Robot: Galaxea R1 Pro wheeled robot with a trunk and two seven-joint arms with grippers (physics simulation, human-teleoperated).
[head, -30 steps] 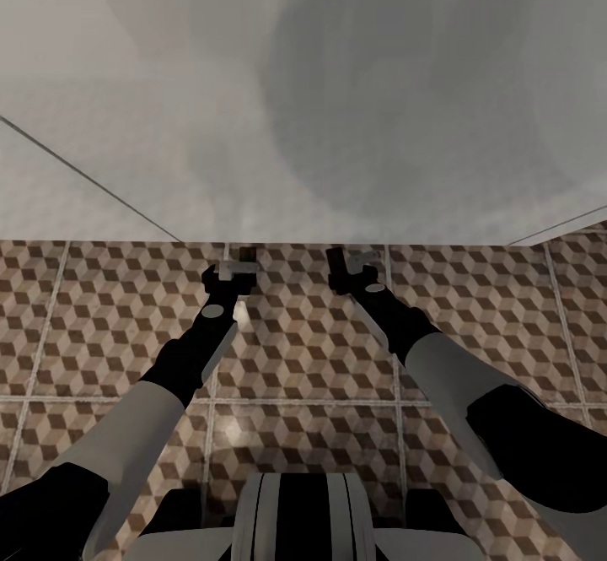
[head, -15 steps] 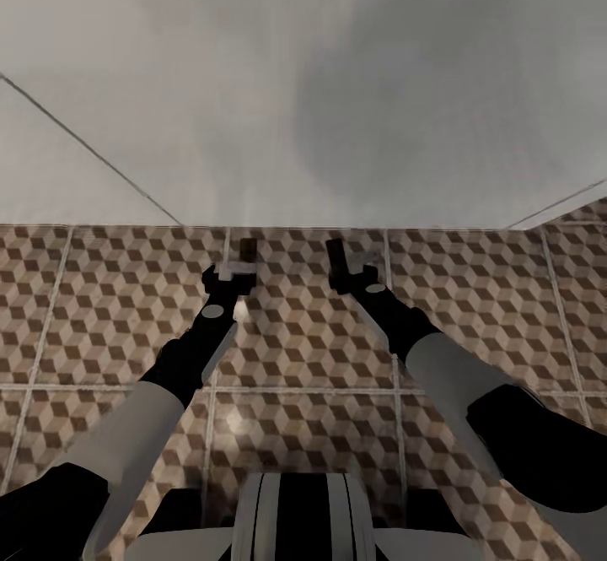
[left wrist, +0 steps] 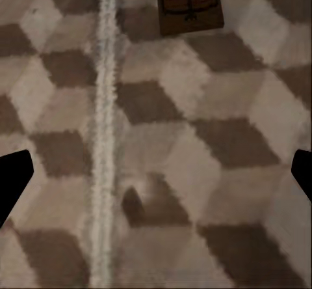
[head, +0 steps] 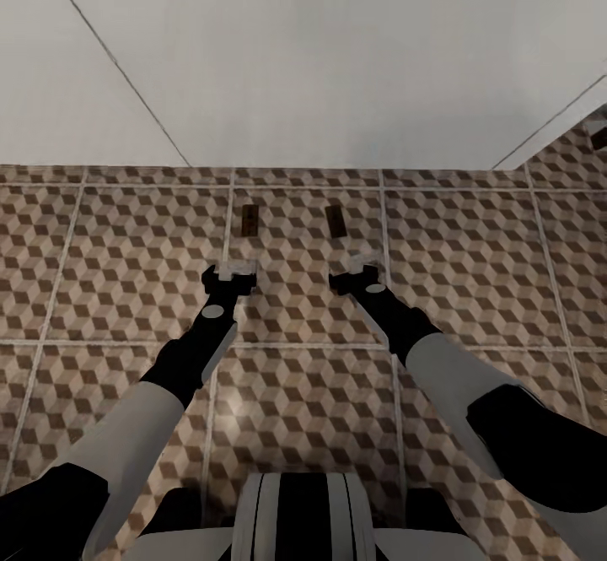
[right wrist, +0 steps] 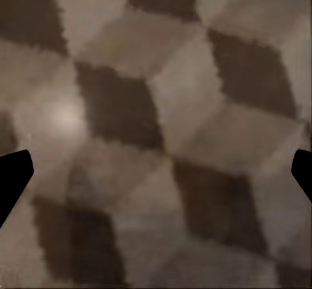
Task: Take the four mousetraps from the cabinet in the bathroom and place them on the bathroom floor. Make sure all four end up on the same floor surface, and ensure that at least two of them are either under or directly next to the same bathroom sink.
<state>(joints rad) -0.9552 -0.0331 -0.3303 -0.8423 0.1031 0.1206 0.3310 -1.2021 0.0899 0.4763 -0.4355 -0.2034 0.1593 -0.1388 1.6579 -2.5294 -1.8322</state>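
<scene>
Two mousetraps lie flat on the bathroom floor (head: 101,249) at centre frame: the left mousetrap (head: 249,219) and the right mousetrap (head: 335,221), near a white surface above. Your left gripper (head: 229,272) and right gripper (head: 361,271) have fingers spread, empty. I'd judge two remain to fetch. No legible writing.

Two mousetraps lie on the bathroom floor (head: 126,249), side by side: the left mousetrap (head: 249,219) just ahead of the left gripper (head: 229,272), the right mousetrap (head: 335,221) ahead of the right gripper (head: 358,272), both before the white cabinet.
</scene>
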